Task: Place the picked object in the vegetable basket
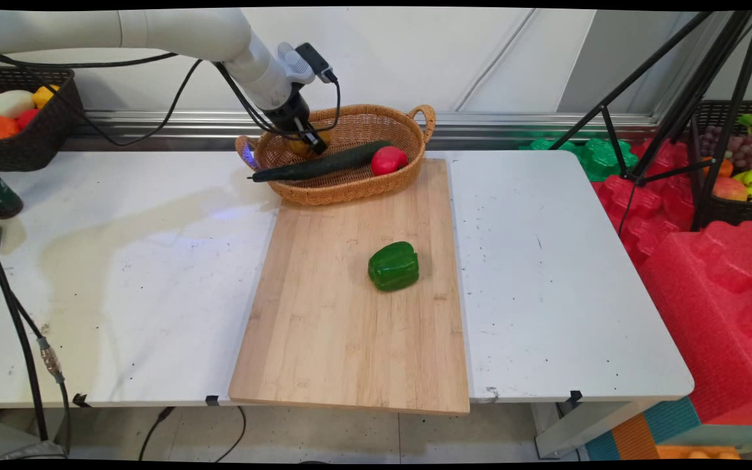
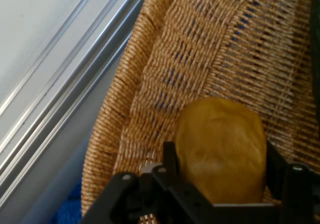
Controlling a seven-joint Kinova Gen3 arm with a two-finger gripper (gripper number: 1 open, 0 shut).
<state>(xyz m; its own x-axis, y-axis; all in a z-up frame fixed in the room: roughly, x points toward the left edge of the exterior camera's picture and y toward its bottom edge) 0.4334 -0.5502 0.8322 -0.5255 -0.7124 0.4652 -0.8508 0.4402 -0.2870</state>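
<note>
while our claw point(image 2: 220, 159) sits clamped on the yellow-brown potato point(image 2: 220, 146) inside the wicker basket point(image 1: 350, 186), we spot a cucumber point(image 1: 320, 163) and red tomato point(image 1: 389, 160) alongside.

The white table point(image 1: 565, 274) carries a pale bamboo cutting board point(image 1: 343, 339) below the black claw point(image 1: 309, 145), and an oval woven wicker basket point(image 1: 350, 189) around it.

Yellow-brown potato point(image 2: 220, 149) in wicker basket point(image 1: 376, 186)
</note>
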